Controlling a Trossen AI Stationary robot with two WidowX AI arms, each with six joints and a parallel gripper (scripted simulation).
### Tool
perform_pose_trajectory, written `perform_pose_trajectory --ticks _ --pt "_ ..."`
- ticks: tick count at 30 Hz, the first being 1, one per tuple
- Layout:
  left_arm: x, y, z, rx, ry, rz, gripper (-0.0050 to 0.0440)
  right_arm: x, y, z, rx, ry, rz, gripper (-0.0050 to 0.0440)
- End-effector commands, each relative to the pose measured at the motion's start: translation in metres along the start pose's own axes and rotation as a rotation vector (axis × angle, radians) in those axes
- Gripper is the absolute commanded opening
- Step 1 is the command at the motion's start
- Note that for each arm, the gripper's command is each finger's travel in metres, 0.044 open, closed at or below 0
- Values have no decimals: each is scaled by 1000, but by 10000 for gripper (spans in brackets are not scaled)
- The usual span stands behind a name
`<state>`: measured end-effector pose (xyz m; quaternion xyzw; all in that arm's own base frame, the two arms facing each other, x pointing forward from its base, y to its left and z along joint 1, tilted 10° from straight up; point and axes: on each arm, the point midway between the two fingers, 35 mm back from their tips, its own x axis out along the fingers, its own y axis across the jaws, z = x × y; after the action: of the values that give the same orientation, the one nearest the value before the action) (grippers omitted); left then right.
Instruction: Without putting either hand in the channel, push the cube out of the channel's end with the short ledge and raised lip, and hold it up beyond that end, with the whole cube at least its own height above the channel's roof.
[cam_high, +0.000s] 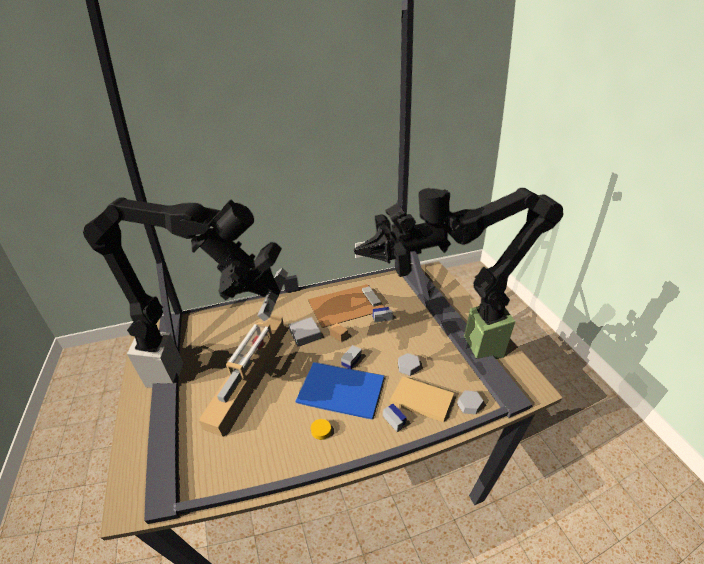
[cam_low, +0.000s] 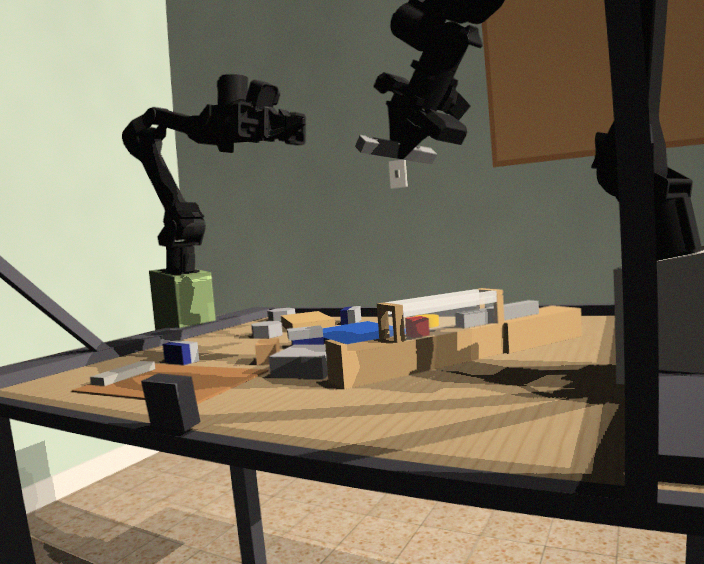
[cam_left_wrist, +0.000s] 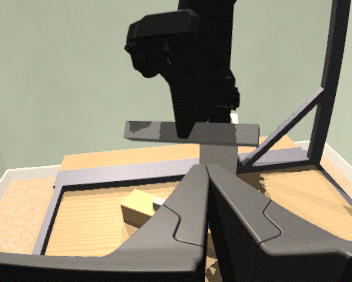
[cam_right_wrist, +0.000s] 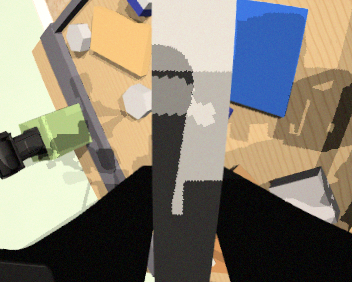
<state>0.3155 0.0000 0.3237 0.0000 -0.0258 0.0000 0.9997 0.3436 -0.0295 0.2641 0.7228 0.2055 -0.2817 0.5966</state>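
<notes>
The red cube (cam_high: 256, 338) (cam_low: 417, 326) sat inside the channel (cam_high: 220, 414) (cam_low: 376, 364), beneath the pale roof (cam_high: 244, 344) (cam_low: 446, 300) and near the roof's end toward the counter's far edge, as the top view showed it. It had not come out of the channel, and neither arm was lifting it.

The right gripper (cam_high: 274, 289) (cam_low: 402, 155) (cam_left_wrist: 186, 140) (cam_right_wrist: 181, 177) was clamped on a long grey bar (cam_high: 267, 306) (cam_low: 370, 143) (cam_left_wrist: 225, 134) (cam_right_wrist: 187, 125), which it held crosswise in the air, above the counter (cam_high: 264, 452) (cam_low: 528, 434) (cam_left_wrist: 85, 225) (cam_right_wrist: 310, 20) and toward that far edge. The left gripper (cam_high: 357, 249) (cam_low: 302, 129) (cam_left_wrist: 204, 175) had its fingers together with nothing between them, raised above the counter and also toward the far edge.

The channel lay on the side of the counter where the right arm's white pedestal (cam_high: 153, 364) stood, running between the near and far edges. A grey block (cam_high: 229, 385) (cam_low: 521, 309) rested along it, beyond the roof toward the near edge. The yellow disc (cam_high: 321, 428) (cam_low: 430, 320) lay close to the near edge, with the blue board (cam_high: 340, 390) (cam_low: 358, 331) (cam_right_wrist: 270, 55) farther in. A tan board (cam_high: 423, 399) (cam_low: 307, 319) (cam_right_wrist: 122, 40) lay toward the near corner on the left arm's side
</notes>
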Motion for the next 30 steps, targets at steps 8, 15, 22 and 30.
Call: perform_pose_trajectory --ticks 8,15,22,30 --pt "-1 0 8 3 -21 -2 0 54 -50 96 -39 -150 -203 0" --pt "-1 0 8 3 -21 -2 0 71 -95 148 -29 -197 -340 0" --pt "-1 0 8 3 -21 -2 0 77 -151 192 4 -200 -488 0" --pt "-1 0 8 3 -21 -2 0 71 -221 233 60 -164 -632 0"
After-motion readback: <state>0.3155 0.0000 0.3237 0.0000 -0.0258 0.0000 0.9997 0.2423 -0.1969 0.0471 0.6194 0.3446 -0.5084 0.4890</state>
